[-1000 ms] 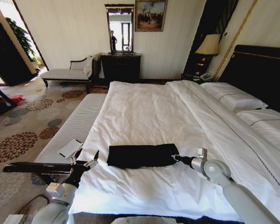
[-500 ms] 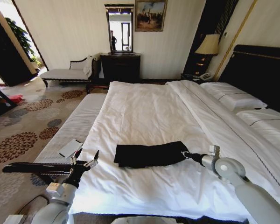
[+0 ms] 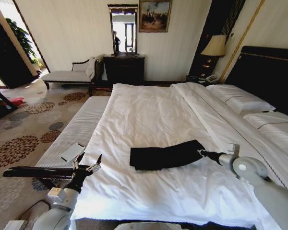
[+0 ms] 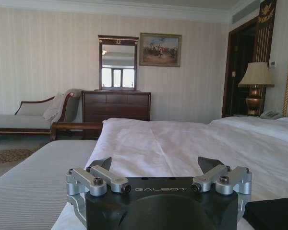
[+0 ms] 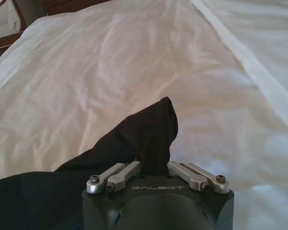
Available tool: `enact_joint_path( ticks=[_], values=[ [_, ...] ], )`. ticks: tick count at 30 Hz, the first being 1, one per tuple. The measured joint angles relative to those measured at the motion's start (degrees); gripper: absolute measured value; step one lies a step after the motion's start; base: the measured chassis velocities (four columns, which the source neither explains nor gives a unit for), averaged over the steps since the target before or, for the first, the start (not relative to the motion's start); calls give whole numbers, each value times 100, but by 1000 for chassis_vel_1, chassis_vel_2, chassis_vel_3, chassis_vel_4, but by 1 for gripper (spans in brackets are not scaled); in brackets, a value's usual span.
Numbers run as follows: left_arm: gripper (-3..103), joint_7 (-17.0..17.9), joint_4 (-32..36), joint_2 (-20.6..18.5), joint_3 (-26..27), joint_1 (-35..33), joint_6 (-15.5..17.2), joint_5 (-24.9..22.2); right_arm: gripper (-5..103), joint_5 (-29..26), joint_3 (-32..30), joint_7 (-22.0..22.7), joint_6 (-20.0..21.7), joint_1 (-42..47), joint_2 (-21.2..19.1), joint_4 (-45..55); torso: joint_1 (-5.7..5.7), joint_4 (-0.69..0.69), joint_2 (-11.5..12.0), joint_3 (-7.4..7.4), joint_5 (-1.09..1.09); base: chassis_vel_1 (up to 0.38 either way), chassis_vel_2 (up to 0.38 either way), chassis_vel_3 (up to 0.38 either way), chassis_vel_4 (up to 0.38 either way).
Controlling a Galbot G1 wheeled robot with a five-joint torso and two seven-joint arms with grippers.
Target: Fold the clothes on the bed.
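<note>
The clothes [image 3: 163, 155] are a black top folded into a long narrow band, lying across the near part of the bed [image 3: 149, 115] on its white duvet. My right gripper [image 3: 200, 153] is shut on the band's right end, and that end is lifted slightly off the duvet. In the right wrist view the black fabric [image 5: 134, 139] bunches up between the closed fingers of the right gripper [image 5: 153, 167]. My left gripper [image 3: 90, 158] hovers open over the bed's near left corner, apart from the clothes. The left wrist view shows the left gripper [image 4: 156, 165] with spread fingers and a corner of the clothes [image 4: 271, 213].
A narrow white padded bench [image 3: 77, 129] runs along the bed's left side, with a small white card [image 3: 73, 152] on it. Pillows [image 3: 240, 100] and the dark headboard [image 3: 269, 72] are at the right. A dresser [image 3: 124, 67] and chaise [image 3: 69, 74] stand by the far wall.
My right gripper has dragged the black clothes to the right across the duvet, toward the pillows. The left arm has stayed still.
</note>
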State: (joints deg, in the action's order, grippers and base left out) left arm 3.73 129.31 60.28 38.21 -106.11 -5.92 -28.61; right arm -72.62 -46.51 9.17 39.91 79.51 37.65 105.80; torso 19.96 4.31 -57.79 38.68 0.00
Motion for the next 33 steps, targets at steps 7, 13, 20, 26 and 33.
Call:
enact_joint_path(
  ticks=[7, 13, 20, 26, 33],
  values=[
    [100, -1, 0, 0, 0, 0, 0, 0, 7, 356, -255, -55, -88, 126, -65, 37, 0, 0, 0, 0, 0, 0, 0, 0, 0],
    [100, -2, 0, 0, 0, 0, 0, 0, 7, 774, 211, 18, -253, -5, 202, 575, 0, 1, 0, 0, 0, 0, 0, 0, 0],
    [100, -2, 0, 0, 0, 0, 0, 0, 7, 802, 1044, 354, -270, -506, 387, 1349, 0, -1, 0, 0, -2, 0, 0, 0, 0],
    [100, -2, 0, 0, 0, 0, 0, 0, 7, 971, 1775, 466, -258, -737, 515, 1858, 0, 1, 0, 0, -1, 0, 0, 0, 0],
    [100, -2, 0, 0, 0, 0, 0, 0, 7, 1424, 2621, 426, -270, -1024, 553, 1927, 0, 0, 0, 0, -1, 0, 0, 0, 0]
  ],
)
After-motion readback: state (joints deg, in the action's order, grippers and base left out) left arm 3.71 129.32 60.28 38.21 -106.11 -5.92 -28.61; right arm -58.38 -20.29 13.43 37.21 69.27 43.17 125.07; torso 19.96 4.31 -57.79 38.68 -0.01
